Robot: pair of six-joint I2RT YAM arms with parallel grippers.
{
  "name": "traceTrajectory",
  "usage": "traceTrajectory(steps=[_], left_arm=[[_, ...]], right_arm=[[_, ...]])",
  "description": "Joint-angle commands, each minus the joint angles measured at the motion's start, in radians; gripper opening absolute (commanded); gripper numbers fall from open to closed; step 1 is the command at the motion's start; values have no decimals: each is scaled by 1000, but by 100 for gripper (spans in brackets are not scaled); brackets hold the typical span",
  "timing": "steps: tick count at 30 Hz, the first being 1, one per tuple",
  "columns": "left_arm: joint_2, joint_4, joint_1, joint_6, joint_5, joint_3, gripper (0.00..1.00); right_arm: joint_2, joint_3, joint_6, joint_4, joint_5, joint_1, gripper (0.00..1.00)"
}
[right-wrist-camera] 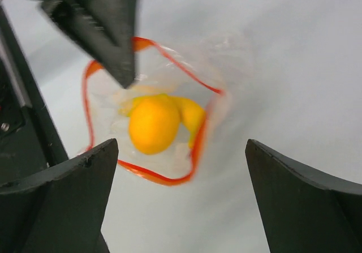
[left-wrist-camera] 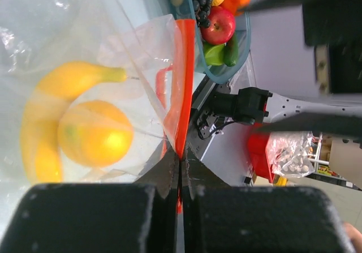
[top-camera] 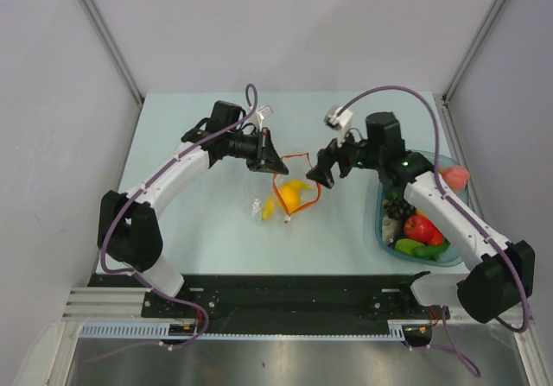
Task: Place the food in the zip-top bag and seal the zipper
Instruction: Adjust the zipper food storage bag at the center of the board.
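Note:
The clear zip-top bag lies mid-table with its mouth held open, and its red-orange zipper forms a loop. Inside it are a yellow banana and a round yellow-orange fruit. My left gripper is shut on the zipper at the bag's far left rim, as the left wrist view shows. My right gripper is open and empty, just right of and above the bag mouth. In the right wrist view the round fruit and the zipper show between the fingers.
A teal translucent tub stands at the right under the right arm. It holds a red apple, green pieces, dark grapes and a pink peach. Grey walls close in the table on three sides.

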Motion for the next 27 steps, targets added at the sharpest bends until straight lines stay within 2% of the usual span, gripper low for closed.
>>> traceTrajectory(steps=[1, 5, 11, 14, 17, 20, 21, 23, 24, 27], left_arm=[[-22, 45, -2, -3, 43, 24, 0], [-17, 48, -2, -8, 42, 36, 0], [-2, 36, -1, 0, 46, 73, 0], [1, 22, -1, 9, 52, 87, 0], [-7, 17, -1, 15, 54, 81, 0], [-23, 10, -1, 23, 55, 69, 0], [-33, 4, -1, 34, 52, 66, 0], [-39, -45, 1, 55, 34, 66, 0], [-42, -67, 2, 87, 28, 67, 0], [-66, -156, 13, 154, -29, 76, 0]], right_arm=[[-44, -4, 126, -101, -62, -152, 98], [-16, -61, 145, -134, -146, -202, 93], [70, -108, 200, -116, -270, -178, 84], [75, -139, 191, -65, -231, -137, 83], [117, -151, 200, -30, -223, -144, 75], [124, -150, 237, 13, -247, -167, 52], [116, -148, 255, 16, -257, -178, 27], [92, -136, 272, 1, -286, -182, 3], [47, -133, 278, -13, -290, -182, 0], [-43, -124, 292, -60, -318, -175, 0]])
